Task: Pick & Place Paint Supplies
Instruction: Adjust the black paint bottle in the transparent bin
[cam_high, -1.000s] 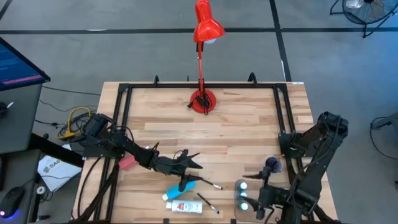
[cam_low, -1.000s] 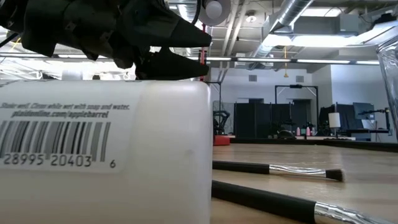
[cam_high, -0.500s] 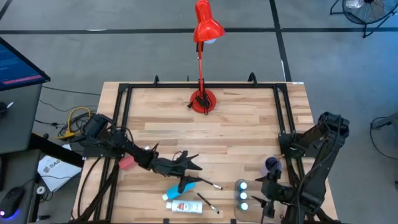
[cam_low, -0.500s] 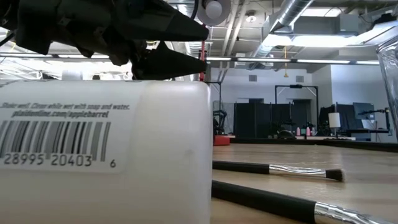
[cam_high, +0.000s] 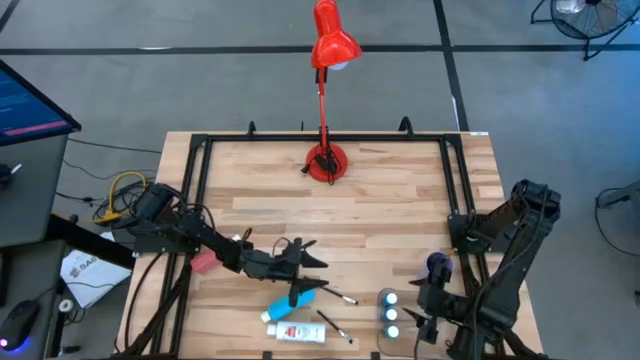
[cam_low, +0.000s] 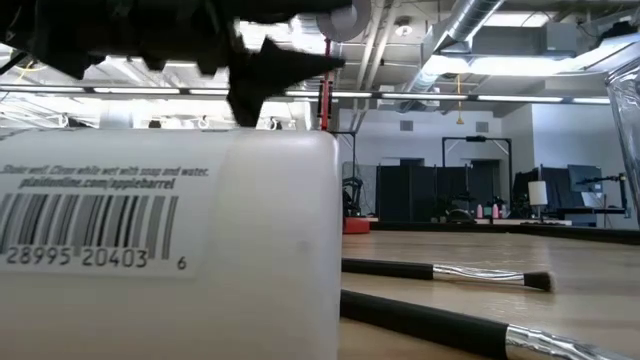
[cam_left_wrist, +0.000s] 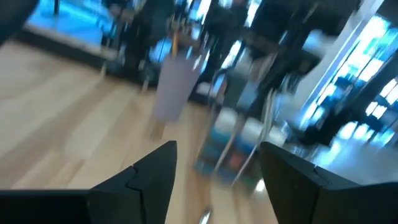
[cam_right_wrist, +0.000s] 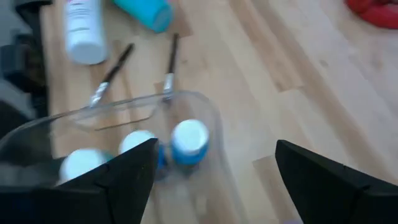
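Left end effector hangs open and empty above the teal tube on the bench; drop straight, straddle its middle. Right end effector waits open by the tray.

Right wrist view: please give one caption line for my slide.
Open right claw above a clear tray holding white-capped bottles, with brushes and tubes on the table.
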